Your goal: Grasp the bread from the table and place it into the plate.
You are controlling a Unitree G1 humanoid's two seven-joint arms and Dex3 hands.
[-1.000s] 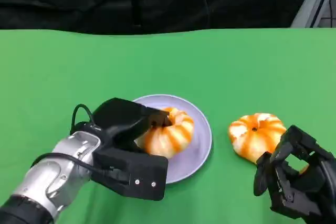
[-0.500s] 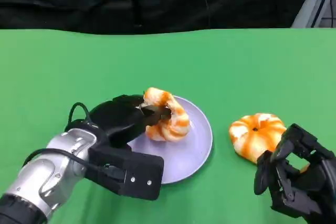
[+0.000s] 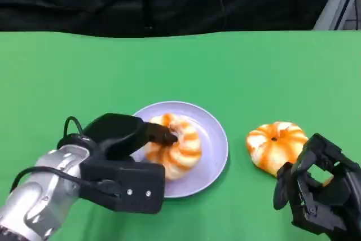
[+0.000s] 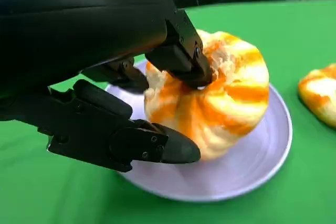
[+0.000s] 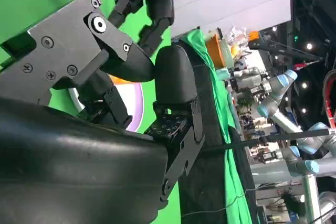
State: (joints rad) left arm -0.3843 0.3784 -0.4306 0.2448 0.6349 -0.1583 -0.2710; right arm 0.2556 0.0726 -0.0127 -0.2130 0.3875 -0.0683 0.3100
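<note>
Head view shows, from left to right, one left hand [image 3: 121,139], one plate [image 3: 214,139], two breads and one right hand [image 3: 316,193], all on one green table [image 3: 169,66]. The left hand reaches from the lower left over the near left rim of the lavender plate. Its fingers [image 3: 163,135] lie on the top of the first bread [image 3: 177,148], an orange and white striped round piece that sits inside the plate, a little left of the plate's middle. In the left wrist view the upper finger [image 4: 181,59] presses into the top of this bread [image 4: 226,103] and the lower finger [image 4: 157,148] lies beside its lower side, but the hand does not grip the bread between them, and the bread rests on the plate [image 4: 262,161]. The second bread [image 3: 275,145] lies on the table to the right of the plate, apart from it. The right hand stays just beside this second bread, at its near right side, and its fingers are curled inward with nothing between them.
</note>
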